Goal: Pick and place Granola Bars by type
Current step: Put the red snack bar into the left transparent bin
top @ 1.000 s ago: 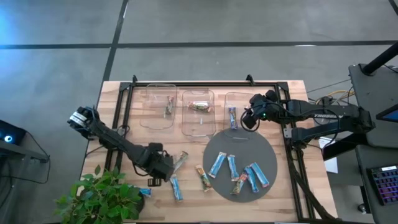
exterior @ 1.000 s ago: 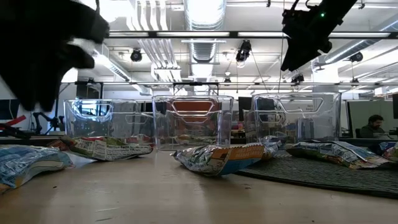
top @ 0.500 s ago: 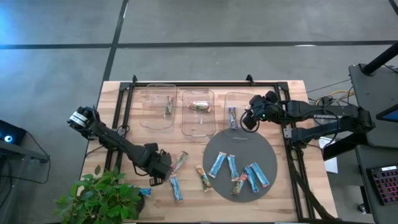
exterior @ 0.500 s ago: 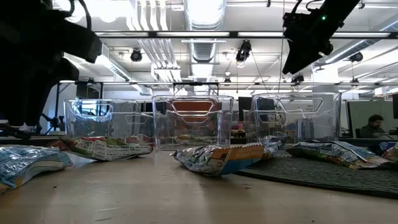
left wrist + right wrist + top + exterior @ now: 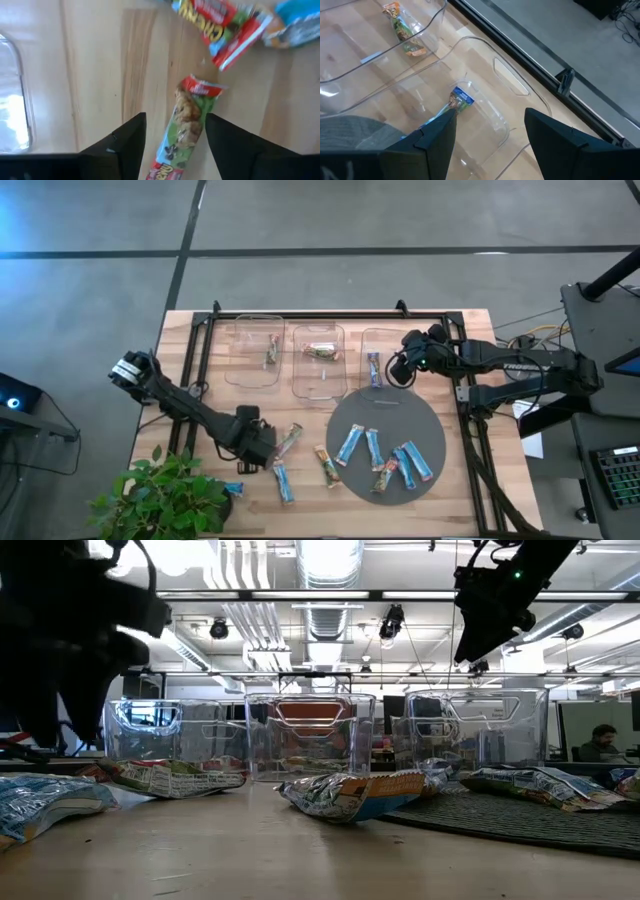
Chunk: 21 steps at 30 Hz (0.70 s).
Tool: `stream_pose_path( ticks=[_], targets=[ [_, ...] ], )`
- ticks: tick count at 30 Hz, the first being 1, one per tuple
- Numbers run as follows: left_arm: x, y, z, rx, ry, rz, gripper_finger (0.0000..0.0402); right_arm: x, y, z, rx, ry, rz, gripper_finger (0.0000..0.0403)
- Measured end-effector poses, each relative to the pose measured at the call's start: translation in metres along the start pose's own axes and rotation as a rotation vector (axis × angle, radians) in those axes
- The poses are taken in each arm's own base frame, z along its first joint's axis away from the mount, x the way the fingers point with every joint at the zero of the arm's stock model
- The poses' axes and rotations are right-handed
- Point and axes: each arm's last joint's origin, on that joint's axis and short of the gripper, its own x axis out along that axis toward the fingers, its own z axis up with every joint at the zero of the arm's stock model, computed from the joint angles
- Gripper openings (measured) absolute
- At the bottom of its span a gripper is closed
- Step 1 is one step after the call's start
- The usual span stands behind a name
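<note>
Your wooden table [image 5: 190, 360] carries three clear bins [image 5: 319, 362] at the far side; left claw [image 5: 175, 145] spread wide over a bar [image 5: 186, 125], right claw [image 5: 487, 140] wide above the right bin.

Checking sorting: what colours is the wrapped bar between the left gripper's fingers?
Green with red ends, best in left wrist view.

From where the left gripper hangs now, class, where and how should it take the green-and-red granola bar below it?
Grip the green-and-red granola bar across its narrow middle, coming straight down. It lies flat and alone on the bare wooden table, between the open fingers of the left gripper, so both long edges look free; its crimped ends seem a poorer hold.
</note>
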Motion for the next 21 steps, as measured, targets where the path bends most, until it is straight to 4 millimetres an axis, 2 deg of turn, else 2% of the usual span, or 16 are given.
stream_pose_path(
  ticks=[7,15,21],
  targets=[
    [0.016,-0.002,-0.006,0.045,0.02,-0.112,0.0188,0.0,0.0,0.0,0.0,0.001,0.0,0.0226],
    [0.034,0.005,-0.022,0.056,0.093,-0.075,0.0188,0.0,0.0,0.0,0.0,0.001,-0.001,0.0226],
    [0.039,0.007,-0.029,0.012,0.113,-0.066,0.0188,0.0,0.0,0.0,0.0,0.001,-0.001,0.0226]
  ],
)
